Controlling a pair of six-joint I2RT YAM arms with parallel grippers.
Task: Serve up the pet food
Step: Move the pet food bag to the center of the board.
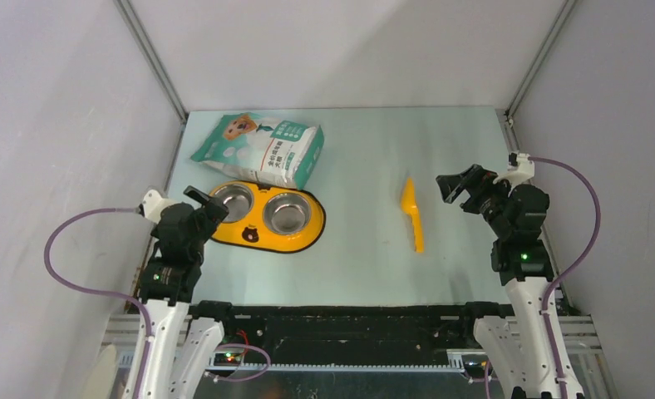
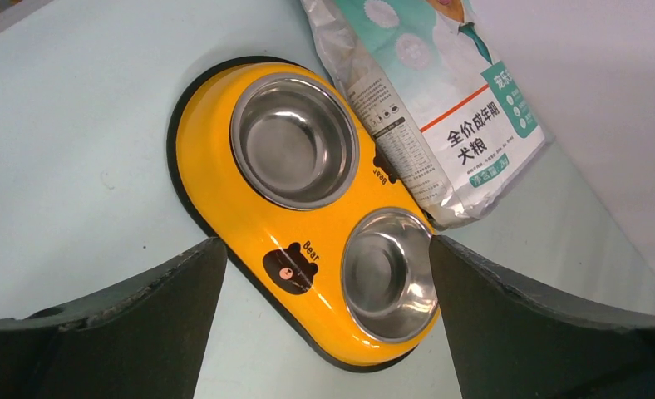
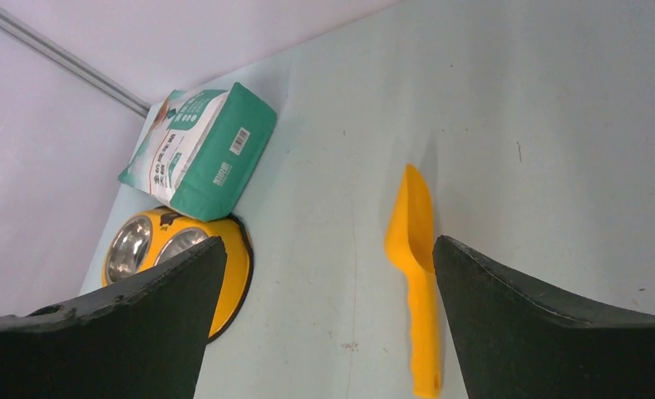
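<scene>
one wrist view, the right, shows scoop (image 3: 416, 266).

The table (image 1: 366, 166) is showing a pale mint green, and the walls (image 1: 349, 50) around it are looking light grey. The bag (image 1: 259, 150) is wearing green and white, with a tan dog picture, black lettering and a thin orange stripe. The feeder (image 2: 204, 158) is glowing yellow-orange over a black base and carrying a dark bear-face mark (image 2: 291, 268). Its two bowls (image 2: 295, 141) are shining silver. The scoop (image 1: 411, 214) is showing plain orange. The left gripper (image 1: 209, 202) and right gripper (image 1: 457, 184) are showing black, with purple cables (image 1: 46, 249) trailing beside white arms (image 1: 162, 341).
</scene>
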